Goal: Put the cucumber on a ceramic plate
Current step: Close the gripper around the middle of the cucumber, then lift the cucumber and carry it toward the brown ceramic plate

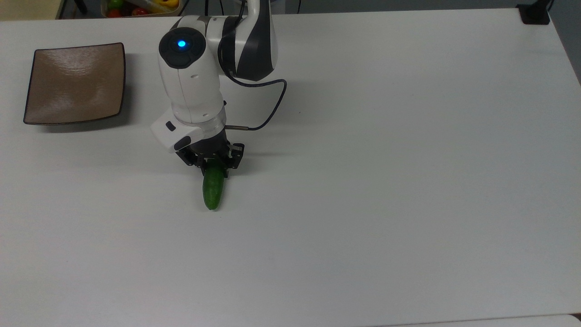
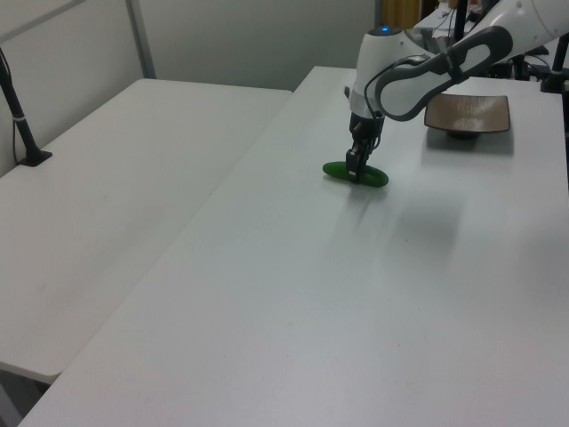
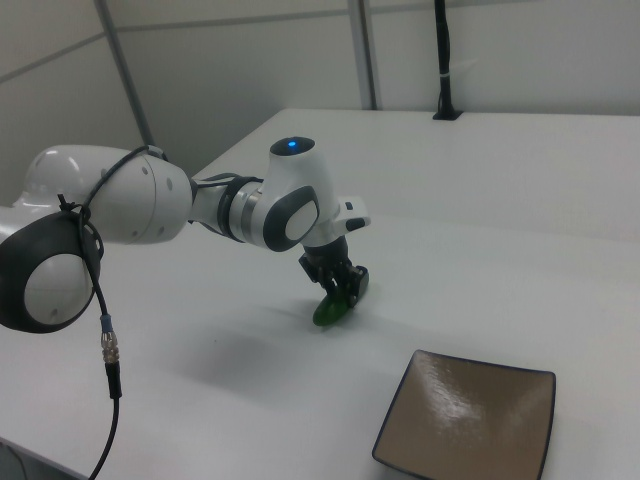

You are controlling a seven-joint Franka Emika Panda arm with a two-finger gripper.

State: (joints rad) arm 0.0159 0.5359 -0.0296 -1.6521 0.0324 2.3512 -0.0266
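Gripper: the gripper (image 1: 213, 166) pointed down at the white table (image 1: 386, 181). Its two black fingers were drawn in against the sides of the cucumber (image 1: 213, 190), clamping it around its middle. In the left view the gripper (image 2: 356, 165) stood on the cucumber (image 2: 356, 173) at its middle. In the right view the gripper (image 3: 340, 288) covered the upper end of the cucumber (image 3: 330, 308).

Cucumber: small, dark green and smooth. It lay flat on the table, and in the top view it ran lengthwise from the fingers toward the lower edge. One end stuck out below the gripper; its other end was hidden under the gripper.

Ceramic plate: the ceramic plate (image 1: 75, 83) was square, glossy brown, with a thin dark rim. It sat near the top view's upper left corner, well apart from the cucumber, with nothing on it. In the left view the ceramic plate (image 2: 468, 113) lay beyond the arm; in the right view the ceramic plate (image 3: 467, 418) lay in the foreground at the lower right.

Arm: the white and dark arm (image 1: 199, 72) reached over the table from the top view's upper edge. A blue light (image 1: 181, 44) glowed on its wrist, and a thin dark cable (image 1: 268, 109) looped beside it.
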